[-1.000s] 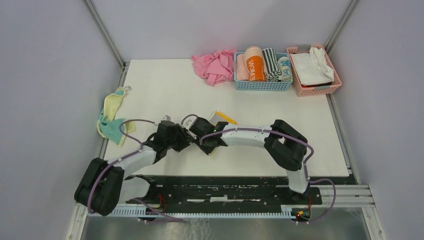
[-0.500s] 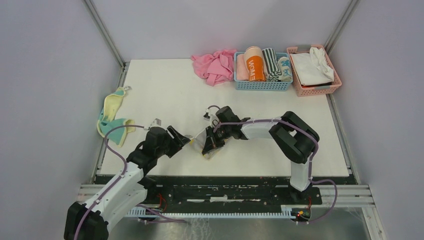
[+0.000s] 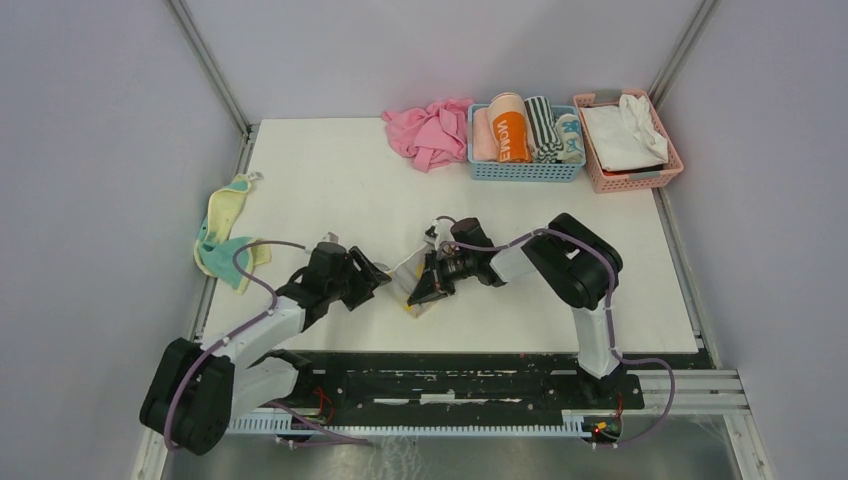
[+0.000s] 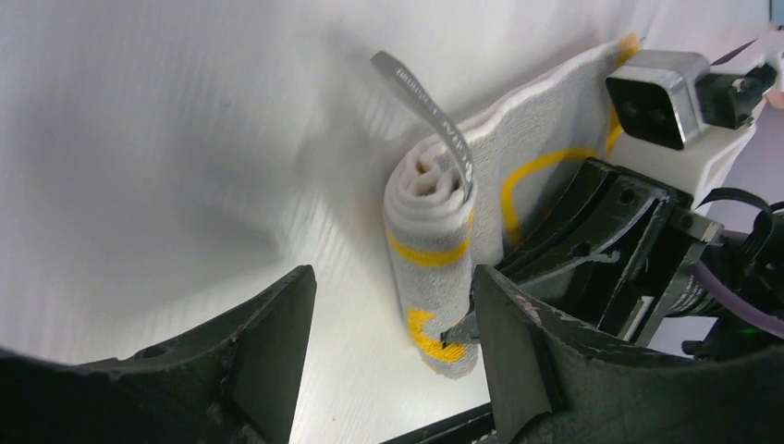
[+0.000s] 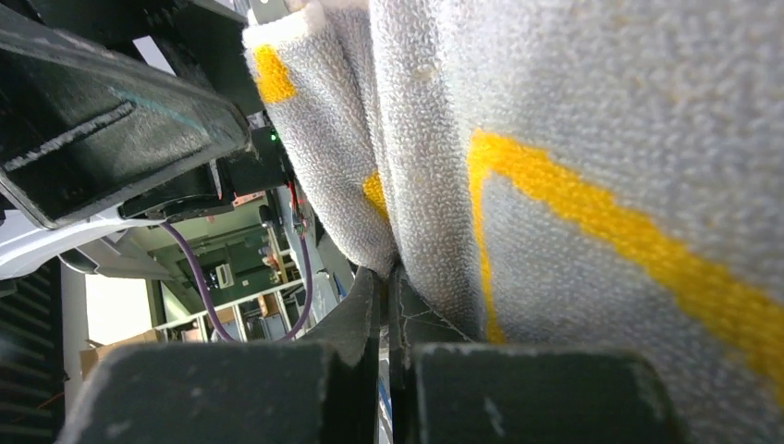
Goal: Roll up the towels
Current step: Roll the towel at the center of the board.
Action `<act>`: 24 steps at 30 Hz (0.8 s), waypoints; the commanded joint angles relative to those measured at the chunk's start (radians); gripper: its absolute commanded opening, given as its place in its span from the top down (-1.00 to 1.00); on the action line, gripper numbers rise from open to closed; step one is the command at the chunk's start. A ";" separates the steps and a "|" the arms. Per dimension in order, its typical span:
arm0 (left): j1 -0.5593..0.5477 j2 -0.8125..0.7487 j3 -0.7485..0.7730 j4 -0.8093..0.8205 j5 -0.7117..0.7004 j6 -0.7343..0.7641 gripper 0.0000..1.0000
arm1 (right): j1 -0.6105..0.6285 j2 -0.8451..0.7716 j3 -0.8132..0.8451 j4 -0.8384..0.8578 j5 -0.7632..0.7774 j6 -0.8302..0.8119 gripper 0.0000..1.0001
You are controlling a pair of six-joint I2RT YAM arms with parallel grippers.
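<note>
Towels first: the grey towel (image 3: 407, 272) lies on the table (image 3: 330, 180) near the front edge, between the 2 arms. It is only partly wound into a tight roll. From the left wrist I look straight at 1 end of it and can see the layers of the spiral, yellow marks across the outer layer and a grey tag (image 4: 430, 106) sticking up from the centre.

My right gripper (image 3: 422, 288) comes in low from the right and sits against the roll. On its own camera the 2 fingers are pressed almost together with a fold of the terry pinched between them, and grey pile with yellow stripes fills the view.

My left gripper (image 3: 372, 278) is just left of the roll with its fingers spread wide. The roll's end sits past the tips, in line with the gap. I cannot tell whether either tip touches the cloth.

The yellow towel (image 3: 225, 235) lies unrolled, well apart, draped over the table's left edge with teal showing. At the back, a pink cloth (image 3: 432, 130) is bunched beside a blue basket (image 3: 525, 172) holding rolled cloths. A pink basket (image 3: 630, 180) stands to its right.
</note>
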State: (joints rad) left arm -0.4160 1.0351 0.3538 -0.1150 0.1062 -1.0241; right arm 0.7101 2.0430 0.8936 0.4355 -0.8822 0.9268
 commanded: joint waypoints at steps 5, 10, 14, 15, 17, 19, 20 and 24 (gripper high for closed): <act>-0.006 0.188 0.091 0.162 -0.023 0.003 -0.32 | -0.013 0.044 -0.023 0.113 -0.024 0.023 0.99; -0.005 0.278 0.128 0.117 -0.049 0.052 0.00 | -0.032 0.042 -0.053 0.167 -0.030 0.062 0.99; -0.003 0.276 0.127 0.076 -0.101 0.082 0.52 | -0.046 0.035 -0.083 0.236 -0.047 0.111 0.99; -0.003 0.266 0.129 0.067 -0.109 0.088 0.58 | -0.048 0.033 -0.090 0.245 -0.049 0.121 0.99; -0.002 0.244 0.133 0.045 -0.121 0.097 0.54 | -0.050 0.027 -0.099 0.252 -0.052 0.134 0.99; -0.002 0.212 0.138 0.012 -0.129 0.104 0.35 | -0.052 0.027 -0.106 0.265 -0.055 0.147 0.99; -0.001 0.189 0.138 -0.001 -0.133 0.106 0.27 | -0.054 0.028 -0.109 0.275 -0.057 0.159 0.99; 0.000 0.074 0.115 -0.045 -0.147 0.099 -0.12 | -0.068 0.034 -0.135 0.342 -0.059 0.214 0.99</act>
State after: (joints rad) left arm -0.4229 1.2179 0.4629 -0.1036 0.0299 -0.9676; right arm 0.6621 2.0640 0.7872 0.6781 -0.9184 1.0843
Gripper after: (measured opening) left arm 0.484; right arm 0.015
